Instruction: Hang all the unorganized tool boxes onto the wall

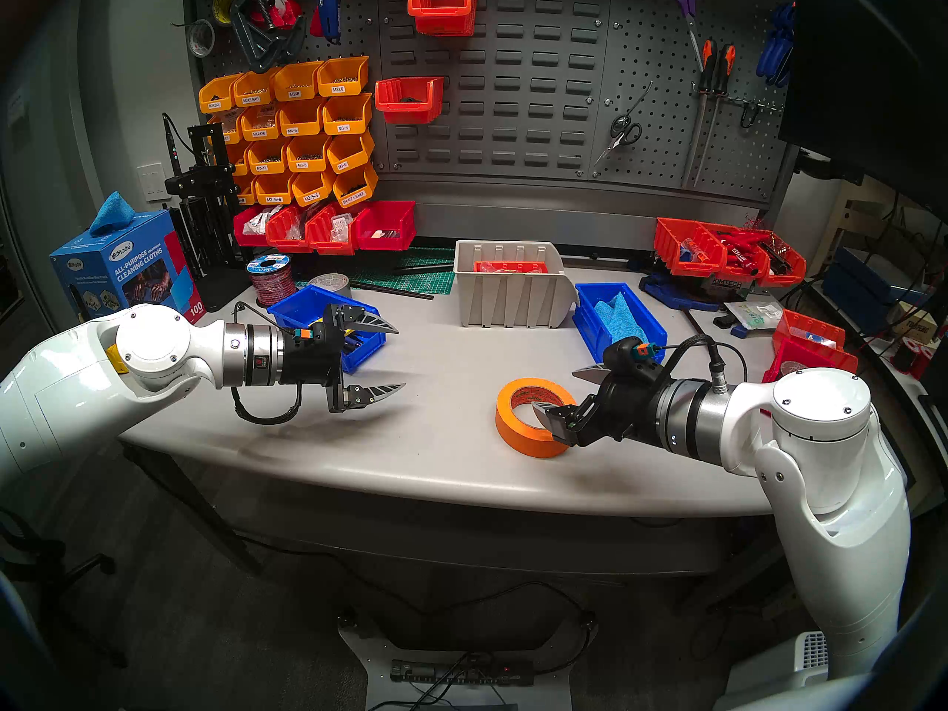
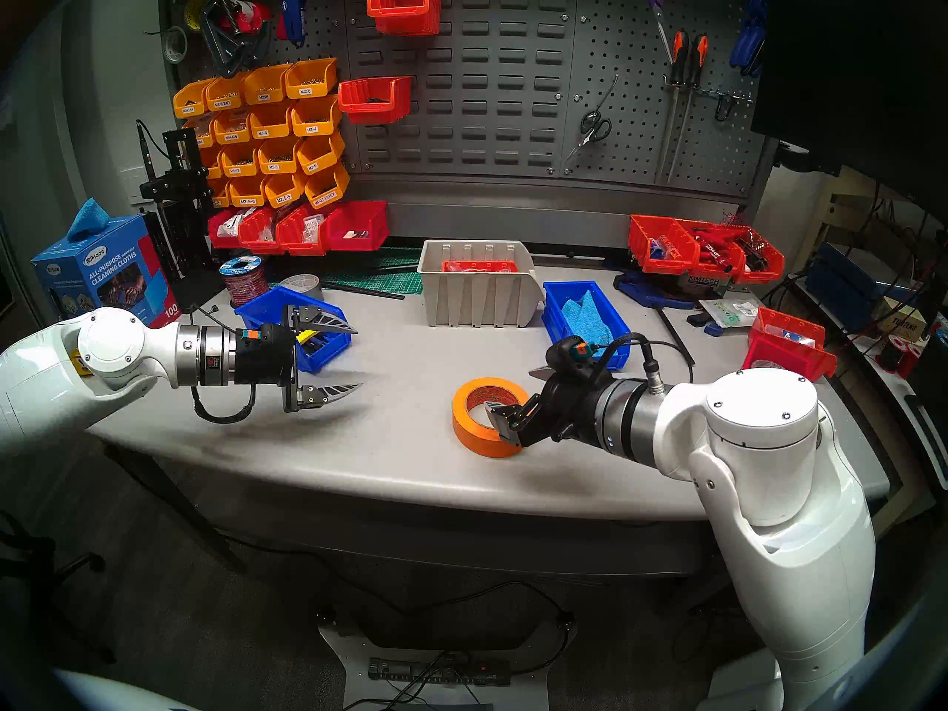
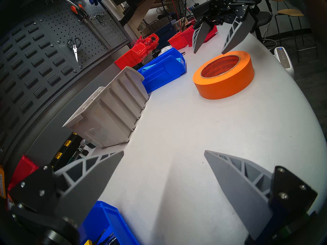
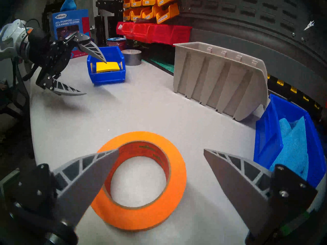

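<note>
A large beige ribbed tool box (image 1: 513,289) (image 4: 221,80) stands at the back middle of the table with a red bin inside it. One blue tool box (image 1: 302,304) (image 4: 106,76) sits at the left, behind my left gripper (image 1: 400,358) (image 3: 164,151), which hovers open and empty over the table. The other blue tool box (image 1: 590,315) (image 4: 267,142), holding a blue cloth, lies right of the beige one. My right gripper (image 1: 554,388) (image 4: 161,149) is open and empty, just above an orange tape roll. The slotted wall (image 1: 513,79) rises behind the table.
The orange tape roll (image 1: 533,417) lies flat front right. Two red bins (image 1: 441,9) hang on the wall. Yellow labelled bins (image 1: 302,125) and red bin rows (image 1: 328,227) stand back left, more red bins (image 1: 728,253) back right. A cloth box (image 1: 123,268), wire spool (image 1: 272,279) and grey tape (image 1: 331,284) crowd the left.
</note>
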Controlling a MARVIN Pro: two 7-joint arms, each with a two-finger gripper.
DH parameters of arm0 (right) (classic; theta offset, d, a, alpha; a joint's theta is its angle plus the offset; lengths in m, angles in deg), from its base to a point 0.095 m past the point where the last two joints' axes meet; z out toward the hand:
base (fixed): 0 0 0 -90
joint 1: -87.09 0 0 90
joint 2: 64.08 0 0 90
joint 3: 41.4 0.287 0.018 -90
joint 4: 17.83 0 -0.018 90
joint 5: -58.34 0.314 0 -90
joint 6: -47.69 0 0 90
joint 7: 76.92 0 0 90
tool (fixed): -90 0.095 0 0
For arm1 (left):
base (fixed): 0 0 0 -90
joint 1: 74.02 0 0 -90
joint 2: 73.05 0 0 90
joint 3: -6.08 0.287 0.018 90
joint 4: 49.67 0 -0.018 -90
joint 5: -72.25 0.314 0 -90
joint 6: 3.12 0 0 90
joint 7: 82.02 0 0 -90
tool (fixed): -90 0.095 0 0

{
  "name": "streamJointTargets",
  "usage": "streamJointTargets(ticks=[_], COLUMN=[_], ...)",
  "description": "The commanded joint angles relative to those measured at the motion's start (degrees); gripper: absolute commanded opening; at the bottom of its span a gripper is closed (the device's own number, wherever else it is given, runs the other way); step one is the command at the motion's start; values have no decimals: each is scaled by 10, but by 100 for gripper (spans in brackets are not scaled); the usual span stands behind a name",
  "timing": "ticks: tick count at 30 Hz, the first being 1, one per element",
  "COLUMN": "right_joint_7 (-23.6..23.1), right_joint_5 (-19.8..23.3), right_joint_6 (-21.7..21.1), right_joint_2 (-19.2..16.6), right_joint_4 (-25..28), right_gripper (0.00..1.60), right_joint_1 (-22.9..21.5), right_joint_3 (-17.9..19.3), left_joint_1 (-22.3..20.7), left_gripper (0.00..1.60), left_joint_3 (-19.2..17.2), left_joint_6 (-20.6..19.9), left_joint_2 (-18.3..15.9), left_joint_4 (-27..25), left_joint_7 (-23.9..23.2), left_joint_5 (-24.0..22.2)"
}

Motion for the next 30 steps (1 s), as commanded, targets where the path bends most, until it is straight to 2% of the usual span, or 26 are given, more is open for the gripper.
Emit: streamJointTargets(ticks=[1,5,10,20,25,30], right_joint_7=[9,17,29,61,100,133], right_joint_5=[20,30,43,67,78,96], right_joint_6=[1,1,1,1,1,1], right_joint_2=[4,2,0,-11,-17,-22], right_joint_4=[7,7,7,7,7,5], right_gripper=[160,160,160,160,160,160], right_joint_1=[29,16,-12,-53,-61,-91], right_joint_3=[33,41,34,-10,-36,-62], left_joint_1=[-6,-6,-6,-6,-6,-6], left_gripper=[160,160,160,160,160,160], left_joint_3=[-5,-5,-5,-5,-5,-5], left_joint_6=[0,0,0,0,0,0], left_joint_2=[-1,-1,-1,-1,-1,-1], left_joint_4=[-1,-1,-1,-1,-1,-1], left_joint_7=[0,-1,-1,-1,-1,-1], left_joint_5=[0,0,0,0,-1,-1])
